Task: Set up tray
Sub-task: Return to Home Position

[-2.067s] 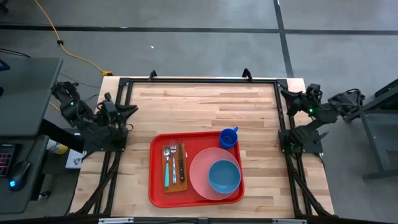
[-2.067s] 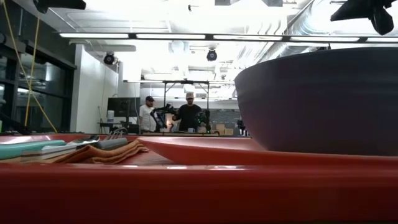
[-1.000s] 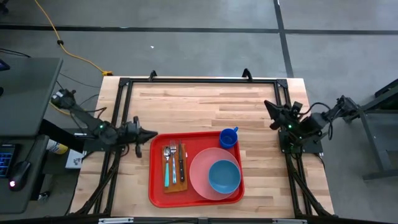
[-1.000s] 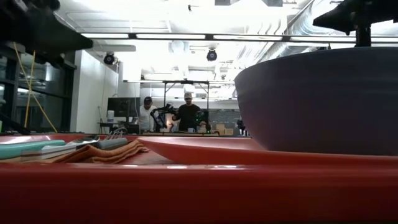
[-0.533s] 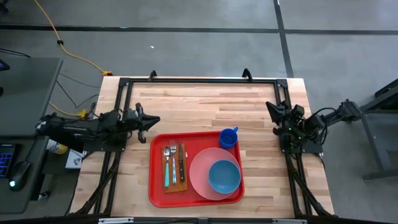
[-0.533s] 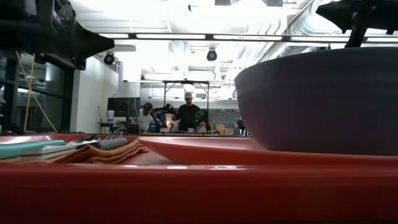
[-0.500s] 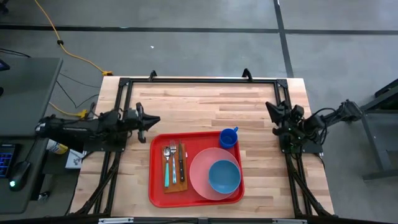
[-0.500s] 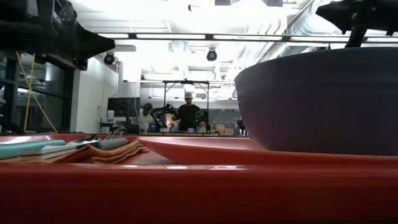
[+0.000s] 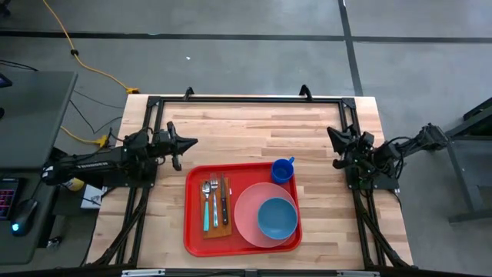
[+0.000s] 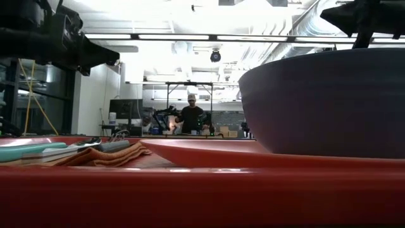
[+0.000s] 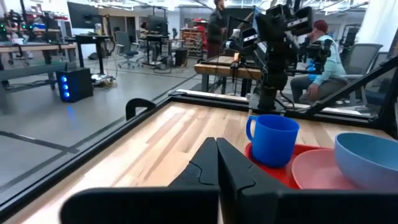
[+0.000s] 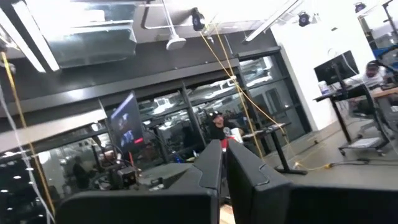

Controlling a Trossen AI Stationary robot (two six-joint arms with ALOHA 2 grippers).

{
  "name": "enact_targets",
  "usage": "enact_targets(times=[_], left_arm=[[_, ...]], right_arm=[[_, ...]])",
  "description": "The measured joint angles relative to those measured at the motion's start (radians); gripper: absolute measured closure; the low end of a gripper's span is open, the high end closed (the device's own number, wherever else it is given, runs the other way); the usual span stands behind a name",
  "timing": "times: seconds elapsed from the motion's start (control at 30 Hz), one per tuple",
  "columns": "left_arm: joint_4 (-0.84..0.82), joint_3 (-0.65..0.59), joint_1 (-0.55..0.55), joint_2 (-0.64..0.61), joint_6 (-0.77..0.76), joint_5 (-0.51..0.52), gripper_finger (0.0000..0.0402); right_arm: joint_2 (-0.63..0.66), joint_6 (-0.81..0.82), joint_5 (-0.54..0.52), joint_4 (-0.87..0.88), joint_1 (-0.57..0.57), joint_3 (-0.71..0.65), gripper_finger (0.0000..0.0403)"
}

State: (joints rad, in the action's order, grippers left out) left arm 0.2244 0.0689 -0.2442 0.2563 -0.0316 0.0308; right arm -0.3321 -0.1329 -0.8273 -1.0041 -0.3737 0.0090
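- The large flat red plastic tray lies on the near middle of the light wooden table. It is fully laid. A round pink plate bears a blue bowl, and a blue mug stands at the far right corner. An orange napkin carries a blue spoon, a metal fork and a black-handled knife.
- The left gripper hangs over bare wood just beyond the tray's far left corner, fingers pressed together on nothing. We judge this the main hazard. A low or wide swing while the arm folds home could catch the rim, slide the tray and knock the cutlery out of line.
- The mug is what we would worry about next. It stands close to the rim, and a jolt to the tray could tip it or walk it off the edge.
- The bowl sits loose on the plate, so the same jolt might skate it off centre.
- The right gripper is at the table's right edge, well apart from the tray. Its fingers are drawn together with only a sliver between them, and it is empty. Its risk is the black metal frame beside it, which a careless fold might strike.
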Motion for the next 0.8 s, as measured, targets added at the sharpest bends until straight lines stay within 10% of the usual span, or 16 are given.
enact_targets(times=[0.17, 0.8], left_arm=[[-0.003, 0.0, 0.002, -0.012, 0.002, 0.001, 0.0348], [0.009, 0.0, 0.002, -0.012, 0.108, 0.013, 0.0371]], right_arm=[[0.0, 0.014, -0.001, 0.023, 0.015, 0.0, 0.0403], [0.0, 0.435, 0.575, 0.478, 0.384, 0.0, 0.0403]])
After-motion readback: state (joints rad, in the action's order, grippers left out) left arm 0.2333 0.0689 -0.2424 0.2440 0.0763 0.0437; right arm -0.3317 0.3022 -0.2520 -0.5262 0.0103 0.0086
